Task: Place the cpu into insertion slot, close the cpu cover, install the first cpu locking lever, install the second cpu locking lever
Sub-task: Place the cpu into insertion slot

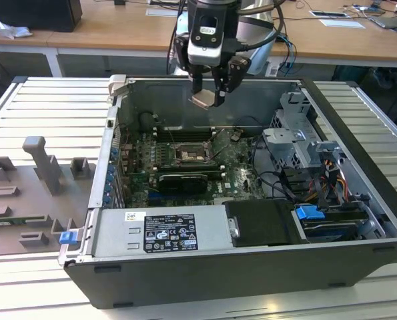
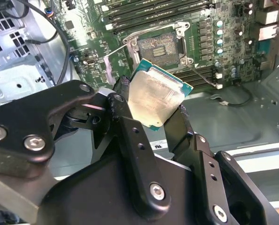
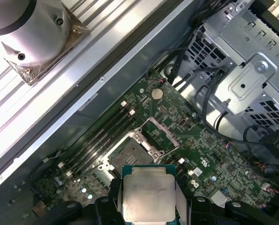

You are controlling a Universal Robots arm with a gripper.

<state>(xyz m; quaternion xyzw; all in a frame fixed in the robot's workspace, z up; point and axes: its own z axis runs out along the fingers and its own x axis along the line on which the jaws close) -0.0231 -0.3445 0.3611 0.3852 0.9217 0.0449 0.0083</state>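
Observation:
My gripper (image 1: 208, 97) hangs above the open computer case, shut on the cpu (image 1: 203, 101), a flat square chip with a pale metal face. In both wrist views the cpu (image 2: 155, 96) (image 3: 147, 194) sits between the black fingers (image 2: 123, 112), tilted and well above the motherboard. The insertion slot (image 1: 188, 155) (image 2: 160, 44) (image 3: 130, 152) lies open and bare below, ahead of the chip. The cpu cover (image 3: 163, 135) stands swung up beside the socket. Thin wire levers (image 2: 118, 48) stick out loose at the socket's sides.
A long black expansion card (image 1: 181, 180) lies just in front of the socket, with memory slots (image 1: 185, 132) behind it. The power supply (image 1: 161, 230) fills the case front. A drive cage (image 1: 298, 133) and cables stand at the exterior view's right. A grey fixture plate (image 1: 31, 193) lies outside at the left.

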